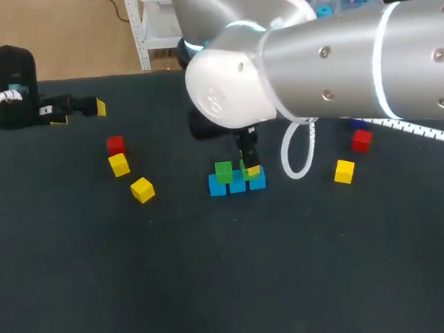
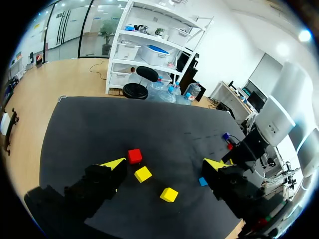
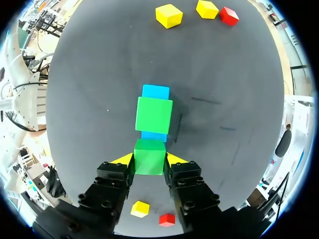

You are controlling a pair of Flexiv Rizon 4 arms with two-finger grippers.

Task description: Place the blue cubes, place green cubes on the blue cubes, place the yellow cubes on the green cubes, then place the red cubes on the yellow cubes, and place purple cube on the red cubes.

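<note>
Fingers (image 3: 175,159) of my right pincer (image 3: 149,160) press from two sides on a small green cube (image 3: 149,157), the yellow tips flat against its faces. In the head view, this held cube is over the right end of a row of three small blue cubes (image 1: 237,184) on the black table (image 1: 215,289). I cannot tell whether it already rests on the end cube. A second green cube (image 1: 223,172) sits on top of the row toward its left end, a little apart from the held one.

My left pincer (image 2: 164,167) is spread wide with nothing between its fingers, and it hangs over the far left part of the table. Ahead of it lie a small red cube (image 2: 134,156) and two small yellow cubes (image 2: 143,174) (image 2: 169,194), all left of the blue row and well apart from it.

To the right of the row lie a third yellow cube (image 1: 344,171) and, farther back, a second red cube (image 1: 362,140). From the left wrist view, a small purple cube (image 2: 226,135) shows just beyond that red one. In the head view my right arm (image 1: 336,59) hides most of it.
</note>
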